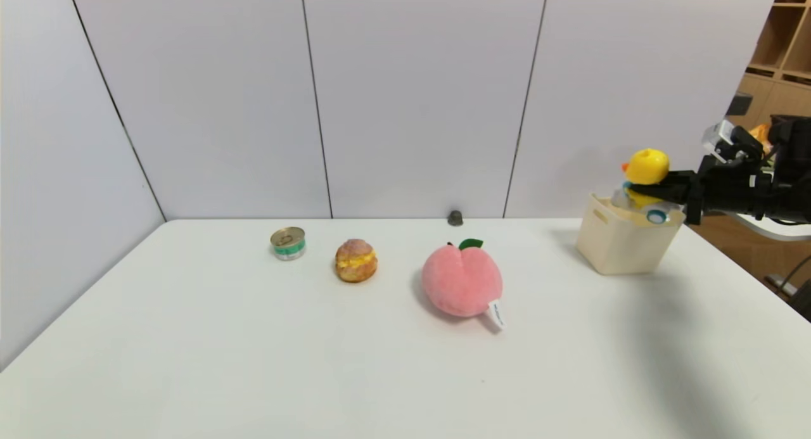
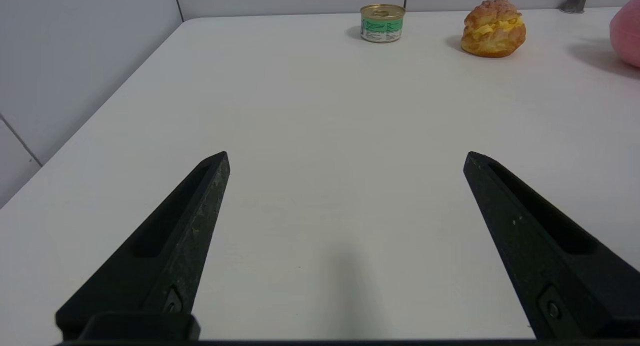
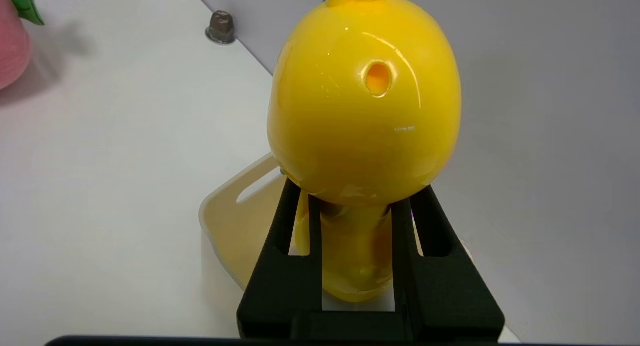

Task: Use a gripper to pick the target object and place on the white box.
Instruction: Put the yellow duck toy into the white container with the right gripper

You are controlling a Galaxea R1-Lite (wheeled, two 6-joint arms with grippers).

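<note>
Carrying step, almost done. Right claw (image 1: 640, 190) pinched tight on the duck (image 1: 645, 166), gripping it under its round head. Duck up in the air, right over the box (image 1: 624, 242), with the scooter's blue wheel just at the rim. Box out at 2 o'clock on the desk (image 1: 355, 363).

Next move, by my guess: go down a little, then let go, so the duck lands in the box. Needs care. Duck looks smooth and shiny, so maybe slippy. Box looks light, so a bump on the rim could push it.

Left claw (image 2: 346, 159) spread wide, holding nothing, low over the near left part of the desk. Just waiting.

Head view: shows the whole desk, with can (image 1: 288, 243) at 11 o'clock, puff (image 1: 356, 260) next to it, peach (image 1: 462, 280) near 12. Left arm not seen there.

Right wrist view: shows the fingers (image 3: 290, 246) squeezing both sides of the duck's neck, and the open box under it. Can and puff not seen there.
</note>
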